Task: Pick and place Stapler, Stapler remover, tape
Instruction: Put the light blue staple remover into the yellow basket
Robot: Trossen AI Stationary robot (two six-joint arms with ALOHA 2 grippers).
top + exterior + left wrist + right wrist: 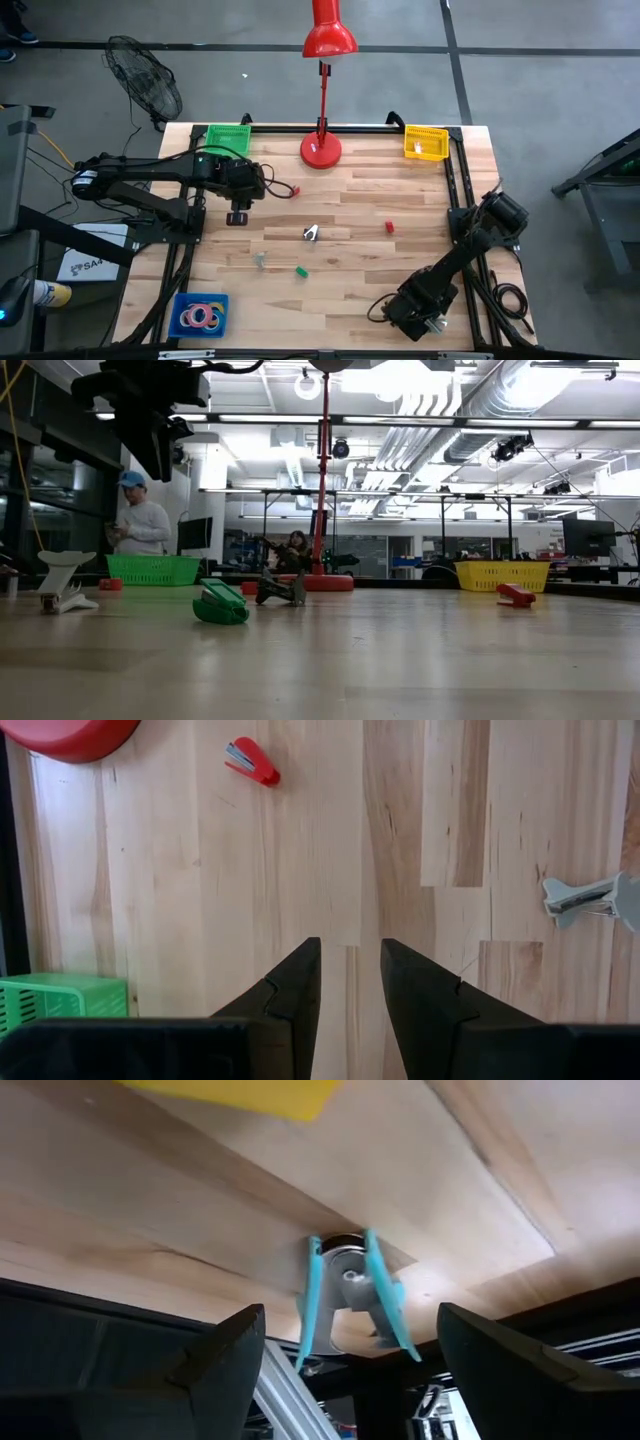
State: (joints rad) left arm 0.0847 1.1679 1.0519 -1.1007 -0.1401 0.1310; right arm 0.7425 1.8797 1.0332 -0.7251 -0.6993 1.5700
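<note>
Tape: rolls (200, 316) already sit in the blue tray (182, 301) at the bench's near left corner; you can count that part as done, as far as the high view shows.
Red stapler: one small red piece (292, 191) lies on the bench (400, 200) just right of the left gripper (238, 217); the left wrist view shows it (251, 761) well ahead of the jaws, not held.
Second red piece: another (389, 227) lies right of centre, loose.
Green piece: (301, 270) lies loose near the middle front; the low view shows it (219, 604) flat on the bench.
Remover: a pale metal item (311, 233) lies at centre, untouched; I judge it the remover.
Baskets: green (228, 137) and yellow (426, 142) at the far edge look empty, though you cannot see fully inside.
Left jaws: slightly parted, holding nothing, hovering above bare wood.
Right gripper: (418, 308) parked at the near right edge, jaws wide apart, empty.
Left to do: you have every loose piece yet to place.
</note>
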